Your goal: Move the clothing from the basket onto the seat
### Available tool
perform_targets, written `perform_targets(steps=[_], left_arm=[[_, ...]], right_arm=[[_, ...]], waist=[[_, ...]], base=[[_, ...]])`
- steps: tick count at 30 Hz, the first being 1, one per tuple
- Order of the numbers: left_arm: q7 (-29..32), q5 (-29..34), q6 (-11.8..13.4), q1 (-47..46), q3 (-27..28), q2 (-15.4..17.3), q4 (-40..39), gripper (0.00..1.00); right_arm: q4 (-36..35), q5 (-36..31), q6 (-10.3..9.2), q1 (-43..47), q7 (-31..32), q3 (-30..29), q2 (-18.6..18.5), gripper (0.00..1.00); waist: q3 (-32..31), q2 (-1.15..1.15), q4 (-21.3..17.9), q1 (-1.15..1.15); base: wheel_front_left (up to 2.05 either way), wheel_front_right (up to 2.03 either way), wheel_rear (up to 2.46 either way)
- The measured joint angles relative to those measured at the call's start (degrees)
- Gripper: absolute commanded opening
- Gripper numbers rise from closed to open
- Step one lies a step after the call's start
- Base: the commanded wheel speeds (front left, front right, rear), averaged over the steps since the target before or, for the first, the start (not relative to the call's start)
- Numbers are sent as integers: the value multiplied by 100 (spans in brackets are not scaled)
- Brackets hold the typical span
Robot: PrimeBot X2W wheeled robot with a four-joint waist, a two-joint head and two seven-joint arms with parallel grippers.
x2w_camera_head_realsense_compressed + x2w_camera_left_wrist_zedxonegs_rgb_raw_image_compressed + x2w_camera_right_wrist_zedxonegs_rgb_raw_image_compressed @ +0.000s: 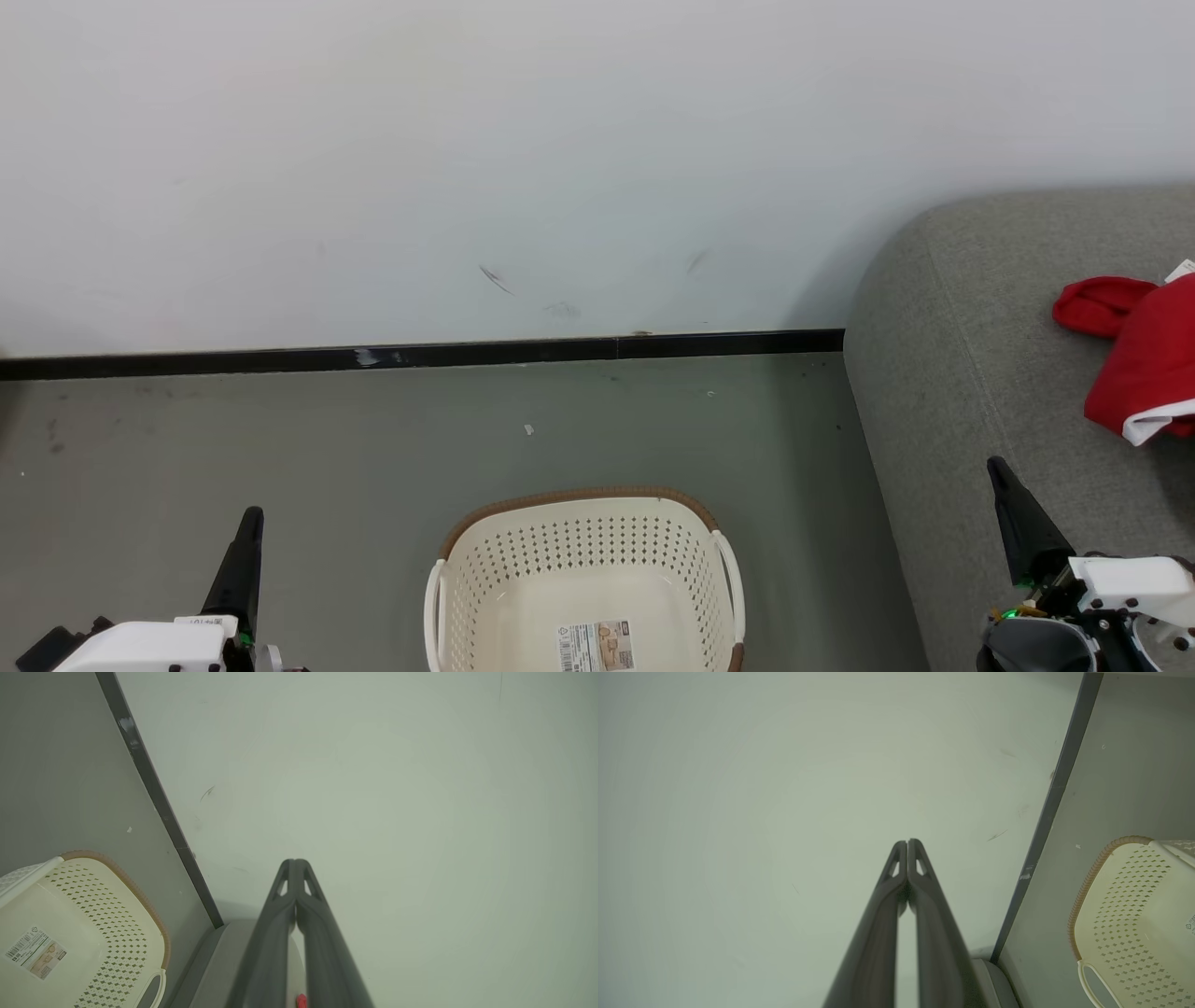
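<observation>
The basket (579, 551) before me is smooth cream plastic, its rim (579, 492) brown and woven-looking, with a paper sticker (597, 646) on its base. Right of the basket, the seat (943, 392) is coarse matt grey cloth, and the clothing (1144, 364) on it is soft red fabric. Behind the basket the floor (280, 439) is smooth dull grey, and my own fingers (327, 942) look like matt dark plastic.

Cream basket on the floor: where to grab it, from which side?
Grip the white loop handle on the cream perforated plastic basket, probably from above on the side facing the grey fabric sofa: it bows out from the rim, leaving a finger gap.
</observation>
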Motion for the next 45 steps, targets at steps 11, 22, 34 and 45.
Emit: perform_targets(steps=[11,22,34,45], left_arm=[[4,0,-47,-3,2,-1,49,0],[4,0,-51,-5,5,-2,86,0],[5,0,-94,-9,9,-5,123,0],[7,0,-100,-12,12,-12,147,0]], right_arm=[[10,0,0,0,0,0,-1,0],[18,0,0,-1,0,1,-2,0],[24,1,0,-3,0,1,-3,0],[26,9,0,-4,0,2,-4,0]], waist=[[-1,0,0,0],[-2,0,1,-1],[-3,0,1,-1],[-4,0,1,-1]], base=[[0,0,0],[0,0,0],[0,0,0],[0,0,0]])
